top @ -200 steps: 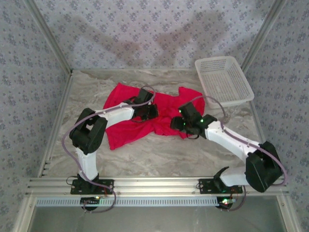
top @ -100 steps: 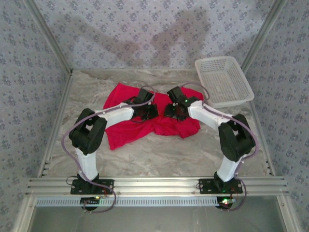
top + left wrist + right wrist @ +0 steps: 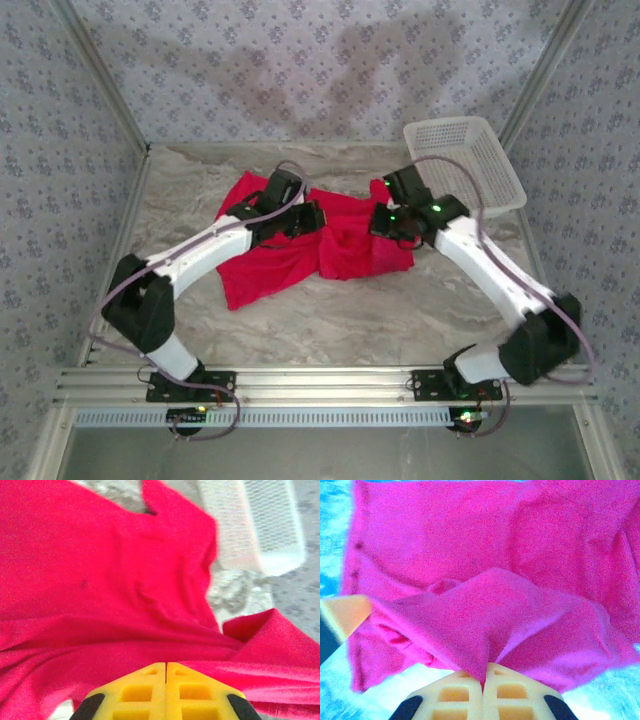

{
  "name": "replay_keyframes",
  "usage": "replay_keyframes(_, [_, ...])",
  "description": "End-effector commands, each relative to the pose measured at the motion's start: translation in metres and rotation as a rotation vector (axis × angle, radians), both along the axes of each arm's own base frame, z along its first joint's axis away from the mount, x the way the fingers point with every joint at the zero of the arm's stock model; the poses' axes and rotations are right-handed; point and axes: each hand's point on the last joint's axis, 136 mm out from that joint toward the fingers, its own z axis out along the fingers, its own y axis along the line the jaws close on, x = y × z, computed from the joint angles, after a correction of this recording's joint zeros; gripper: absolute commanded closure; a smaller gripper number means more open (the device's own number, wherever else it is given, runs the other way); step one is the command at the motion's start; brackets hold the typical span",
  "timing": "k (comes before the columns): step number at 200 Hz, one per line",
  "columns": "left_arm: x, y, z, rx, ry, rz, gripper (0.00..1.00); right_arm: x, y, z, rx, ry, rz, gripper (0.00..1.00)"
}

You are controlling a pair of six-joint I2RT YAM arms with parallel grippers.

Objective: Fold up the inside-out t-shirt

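- Shirt (image 3: 270, 265), seen from above, is lying crumpled across the middle of the tabletop (image 3: 330, 320), its red cloth bunching in folds between the two arms.
- Left tool (image 3: 312, 218) is reaching over the shirt's upper middle from the left, and right tool (image 3: 378, 222) is coming in from the right; both are raised well above the tabletop, near each other but apart.
- Basket (image 3: 470, 165) is sitting at the far right corner, just beyond the right arm's wrist and off the shirt.
- Left wrist view: the left tool (image 3: 166, 666) is showing its yellow fingers pressed tight together, with a taut ridge of the shirt (image 3: 100, 580) running straight to their tips, so it is gripping the cloth. The basket (image 3: 265, 525) is blurring at the upper right, with a strip of tabletop (image 3: 235, 592) beside the shirt's edge.
- Right wrist view: the right tool (image 3: 483, 672) is pinching a peaked fold of the shirt (image 3: 470, 545) between closed fingers, and the cloth is fanning out from that pinch over the flatter layer beneath. Tabletop (image 3: 335, 510) is showing at the left edge.
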Motion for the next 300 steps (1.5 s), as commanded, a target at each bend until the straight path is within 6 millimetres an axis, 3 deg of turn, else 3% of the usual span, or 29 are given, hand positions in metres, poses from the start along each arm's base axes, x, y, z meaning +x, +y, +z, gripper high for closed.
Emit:
replay_keyframes(1, [-0.012,0.017,0.006,0.046,-0.027,0.022,1.00,-0.038,-0.027,-0.010,-0.043,0.085,-0.015,1.00])
replay_keyframes(28, [-0.023,0.002,0.007,0.034,-0.047,-0.025,1.00,-0.026,-0.026,-0.017,-0.013,0.080,-0.029,1.00])
replay_keyframes(32, [-0.023,-0.001,0.003,0.039,-0.044,-0.032,1.00,-0.024,-0.028,-0.033,-0.027,0.111,-0.034,1.00])
replay_keyframes(78, [0.007,-0.007,-0.094,0.154,0.095,0.011,1.00,0.055,-0.044,-0.115,-0.091,0.202,-0.098,1.00])
replay_keyframes(91, [0.017,-0.005,-0.110,0.151,0.123,0.033,1.00,0.071,-0.046,-0.133,-0.114,0.242,-0.096,1.00])
replay_keyframes(108, [0.024,-0.009,-0.114,0.139,0.116,0.042,1.00,0.088,-0.039,-0.137,-0.121,0.270,-0.077,0.94])
replay_keyframes(125, [0.027,-0.013,-0.111,0.133,0.116,0.038,1.00,0.085,-0.031,-0.135,-0.122,0.276,-0.060,0.75])
replay_keyframes(143, [0.029,-0.014,-0.106,0.126,0.108,0.035,1.00,0.072,-0.025,-0.125,-0.143,0.272,-0.055,0.65])
replay_keyframes(171, [0.027,-0.013,-0.101,0.126,0.104,0.034,1.00,0.050,-0.007,-0.107,-0.156,0.228,-0.040,0.63])
replay_keyframes(214, [0.025,-0.012,-0.100,0.129,0.104,0.032,1.00,0.046,0.043,-0.114,0.013,0.231,0.009,0.63])
replay_keyframes(247, [0.025,-0.012,-0.099,0.123,0.105,0.031,1.00,0.052,0.065,-0.137,0.032,0.275,0.030,0.66])
replay_keyframes(300, [0.024,-0.008,-0.095,0.119,0.099,0.035,1.00,0.065,0.078,-0.167,0.045,0.330,0.009,0.61])
